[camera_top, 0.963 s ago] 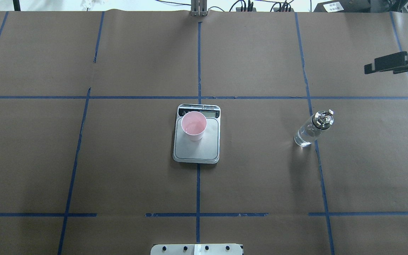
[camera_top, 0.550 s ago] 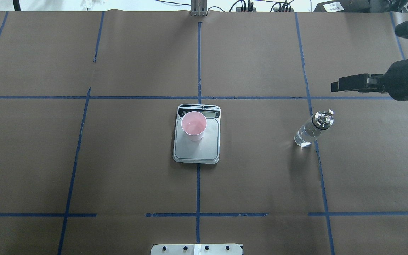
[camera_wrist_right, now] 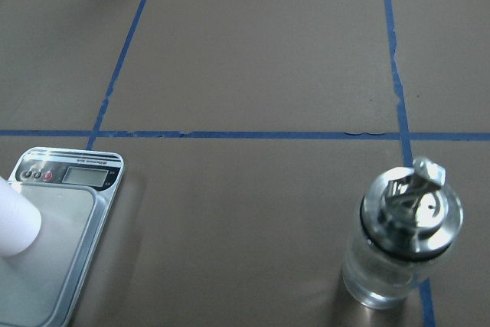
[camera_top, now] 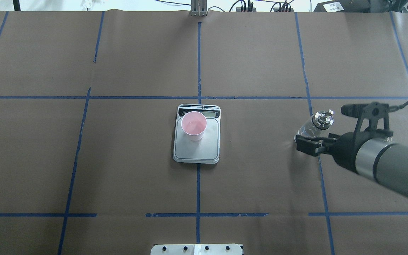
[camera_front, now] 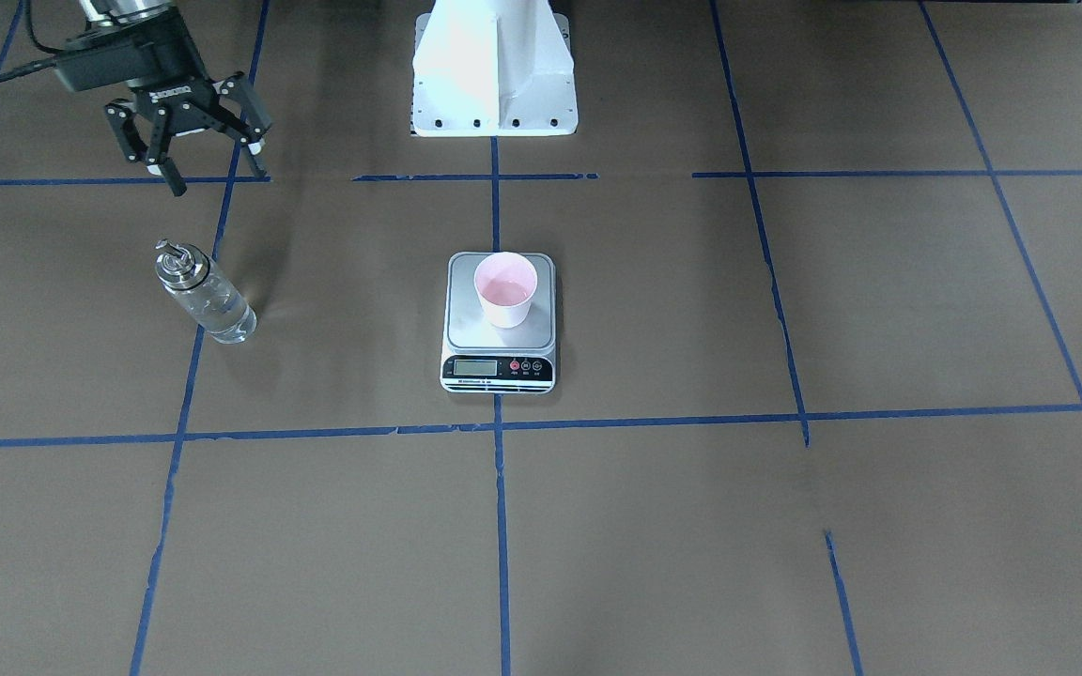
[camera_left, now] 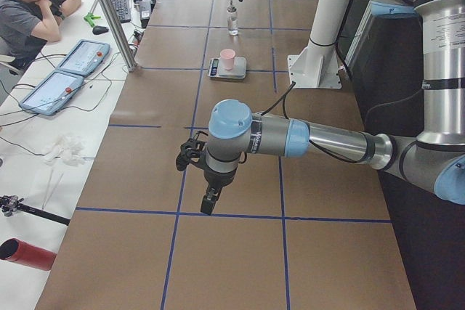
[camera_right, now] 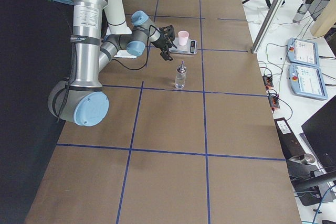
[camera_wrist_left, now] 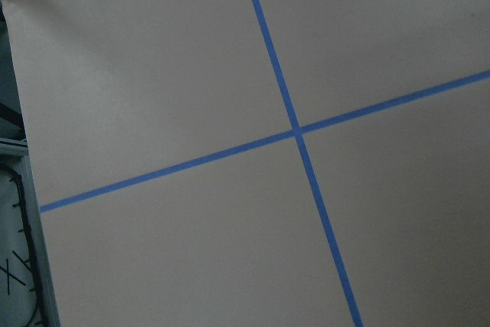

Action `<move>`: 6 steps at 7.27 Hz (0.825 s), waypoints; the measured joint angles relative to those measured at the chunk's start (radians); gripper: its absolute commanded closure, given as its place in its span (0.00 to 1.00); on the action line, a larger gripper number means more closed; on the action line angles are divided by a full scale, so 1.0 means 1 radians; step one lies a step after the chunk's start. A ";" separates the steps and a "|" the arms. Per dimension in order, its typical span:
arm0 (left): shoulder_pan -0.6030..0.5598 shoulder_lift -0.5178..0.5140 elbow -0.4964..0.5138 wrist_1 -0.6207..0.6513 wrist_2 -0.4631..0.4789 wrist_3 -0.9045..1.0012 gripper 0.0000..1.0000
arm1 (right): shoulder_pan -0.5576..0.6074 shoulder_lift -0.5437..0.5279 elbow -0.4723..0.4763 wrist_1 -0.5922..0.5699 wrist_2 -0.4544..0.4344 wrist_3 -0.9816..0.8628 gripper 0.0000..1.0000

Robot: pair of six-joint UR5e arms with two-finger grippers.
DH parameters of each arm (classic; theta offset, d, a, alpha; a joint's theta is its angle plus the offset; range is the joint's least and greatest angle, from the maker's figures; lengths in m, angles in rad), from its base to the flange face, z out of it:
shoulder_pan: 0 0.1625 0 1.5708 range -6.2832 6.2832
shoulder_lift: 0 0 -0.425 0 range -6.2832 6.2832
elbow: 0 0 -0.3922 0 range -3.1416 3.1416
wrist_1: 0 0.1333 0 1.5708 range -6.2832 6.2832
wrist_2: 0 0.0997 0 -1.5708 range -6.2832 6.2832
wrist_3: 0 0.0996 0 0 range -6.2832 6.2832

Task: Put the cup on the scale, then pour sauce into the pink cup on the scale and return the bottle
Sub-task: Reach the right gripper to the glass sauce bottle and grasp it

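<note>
The scale (camera_top: 197,150) sits at the middle of the overhead frame on the brown-papered worktop (camera_top: 119,63), where two blue tape lines (camera_top: 198,63) cross. Its display strip lies along the upper edge there and along the lower edge in the front-facing view. The cup (camera_top: 194,125) stands upright on the platform, toward the display end and slightly left of centre in the overhead view. Its pink inside shows a pale sheen that may be liquid, though it is too small to tell.

The bottle (camera_front: 208,300) stands upright on the worktop at the centre left of the front-facing frame, well apart from the scale. It rests just beside a blue tape line, its metal cap on top. The clear sauce (camera_front: 224,317) fills its lower part.

The right gripper (camera_front: 219,178) hangs in the upper left of that frame, beyond the bottle toward the robot's base. Its jaws are spread wide, hold nothing and do not touch the glass. In the overhead view it comes in from the right edge and overlaps the bottle's base. The right wrist view has the bottle at lower right and the scale with the cup at lower left.

The left gripper (camera_left: 195,179) shows only in the left side view, low in the frame over bare worktop, far from the scale. I cannot tell how its jaws stand.
</note>
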 measured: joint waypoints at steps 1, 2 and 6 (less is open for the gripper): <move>0.000 0.014 -0.003 -0.002 -0.020 -0.001 0.00 | -0.121 -0.008 -0.025 0.006 -0.171 0.053 0.00; 0.001 0.020 -0.003 -0.003 -0.029 -0.019 0.00 | -0.193 -0.012 -0.081 0.045 -0.297 0.080 0.00; 0.007 0.042 -0.006 -0.012 -0.033 -0.111 0.00 | -0.225 -0.032 -0.224 0.263 -0.399 -0.048 0.00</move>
